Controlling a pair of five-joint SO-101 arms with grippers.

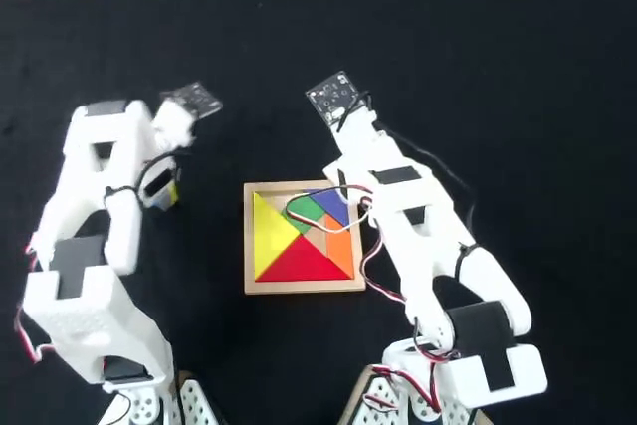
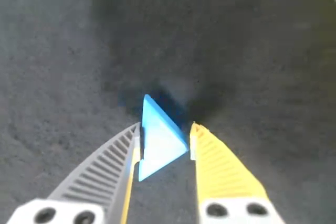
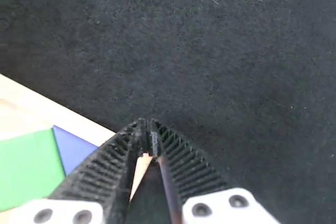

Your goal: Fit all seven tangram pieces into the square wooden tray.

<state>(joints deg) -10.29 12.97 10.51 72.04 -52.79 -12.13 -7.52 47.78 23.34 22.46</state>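
The left end effector [image 2: 165,132] is clamped on the blue triangle [image 2: 159,142] over the tabletop [image 1: 498,67], well to the left of the tray [image 1: 249,246], which lies toward the right arm. The right end effector [image 3: 147,127], fingers together, hangs at the tray's far right corner.

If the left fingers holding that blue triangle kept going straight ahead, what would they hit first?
Probably the black cloth-covered table; the left gripper points at bare cloth, and its light blue triangular piece would likely touch first. Depth is unclear.
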